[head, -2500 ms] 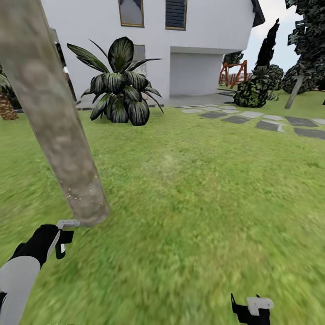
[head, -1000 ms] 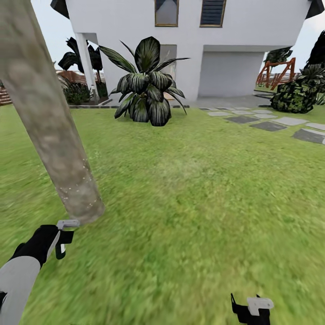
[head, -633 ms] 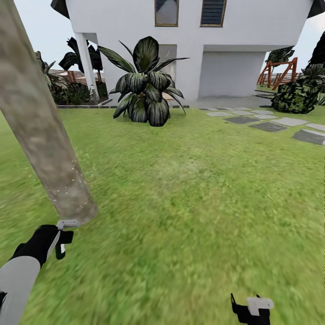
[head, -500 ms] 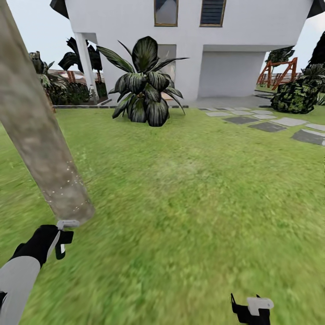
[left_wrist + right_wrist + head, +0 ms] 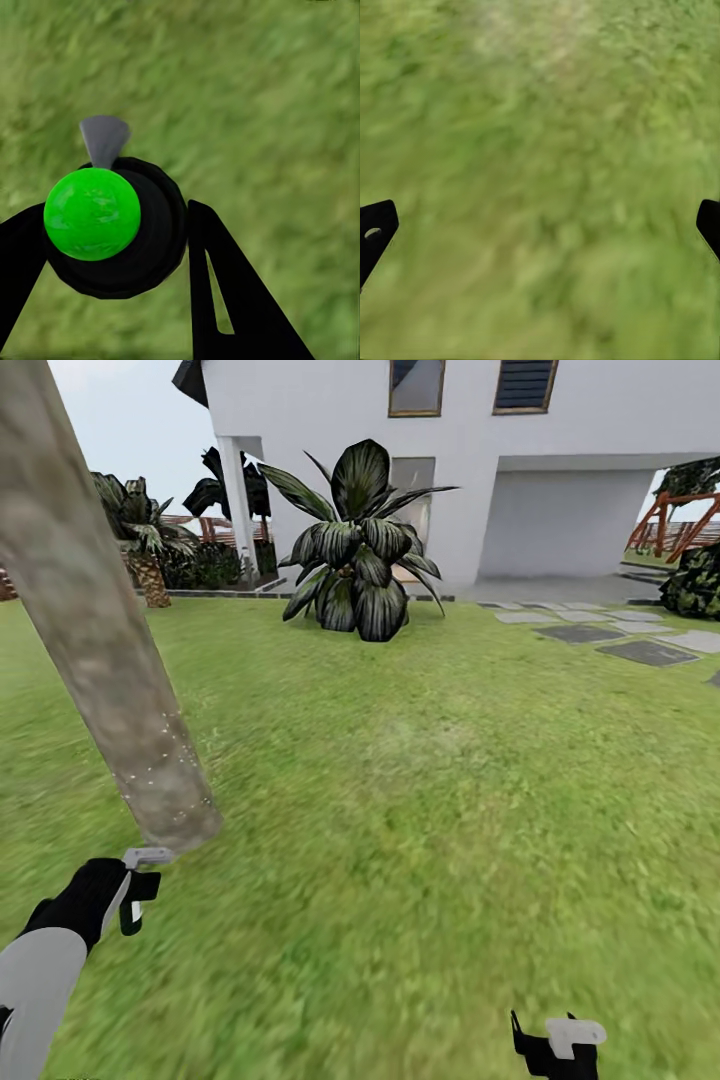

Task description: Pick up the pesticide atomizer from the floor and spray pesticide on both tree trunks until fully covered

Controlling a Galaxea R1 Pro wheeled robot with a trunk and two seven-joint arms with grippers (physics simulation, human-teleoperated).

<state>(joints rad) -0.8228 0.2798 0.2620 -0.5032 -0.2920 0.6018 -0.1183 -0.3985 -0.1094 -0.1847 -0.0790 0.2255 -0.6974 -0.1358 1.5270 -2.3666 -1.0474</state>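
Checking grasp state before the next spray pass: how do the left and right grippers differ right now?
The left gripper has its jaws closed on the pesticide atomizer, a dark round body with a green cap and grey nozzle; the right gripper has jaws spread wide and holds nothing. In the head view the left gripper sits at the base of the tree trunk, while the right hangs over bare lawn. Both have black fingers.

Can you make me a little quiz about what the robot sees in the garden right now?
1. True or false: the right end effector is open over bare grass.
2. What does the left end effector grip: A) a rock, B) the pesticide atomizer, C) nothing?
3. Which side of the head view shows the tree trunk?

Key: 1 true. 2 B. 3 the left side.
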